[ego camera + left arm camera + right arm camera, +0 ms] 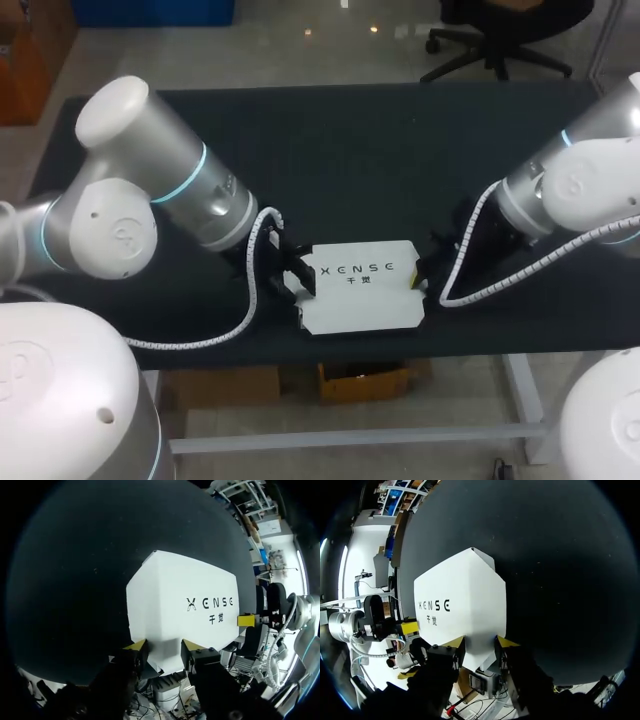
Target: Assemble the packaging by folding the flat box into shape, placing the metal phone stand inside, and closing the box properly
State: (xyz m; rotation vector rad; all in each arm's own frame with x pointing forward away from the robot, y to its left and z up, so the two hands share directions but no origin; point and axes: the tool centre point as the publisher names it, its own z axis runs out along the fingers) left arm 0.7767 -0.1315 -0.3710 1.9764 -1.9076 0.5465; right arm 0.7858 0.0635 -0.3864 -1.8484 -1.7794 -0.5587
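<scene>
The dark tabletop [350, 150] is what carries everything here, and we start at its front edge, the one closest to us. There the white box [362, 285] lies folded flat, printed face up, about midway along that edge, with its long sides running parallel to it. Our left arm [150, 170] comes in low from the left side and puts the left gripper [292, 277] at the box's left end. In the left wrist view the left gripper [164, 646] has a short flap of the white box [180, 595] between its fingers. The gap is moderate and both yellow tips lie against the flap's side edges, so we read this claw as holding the box. Our right arm [580, 185] comes in from the right side, and the right gripper [430, 268] meets the box's right end. Its own view shows the same picture: the right gripper [480, 644] has a flap of the white box [465, 600] filling the space between its tips, which press on it from both sides. Each wrist view also catches a yellow tip of the other claw at the far end of the box. A white ribbed cable [240, 320] loops from each wrist. Beyond the box the tabletop stretches dark to its far edge.
</scene>
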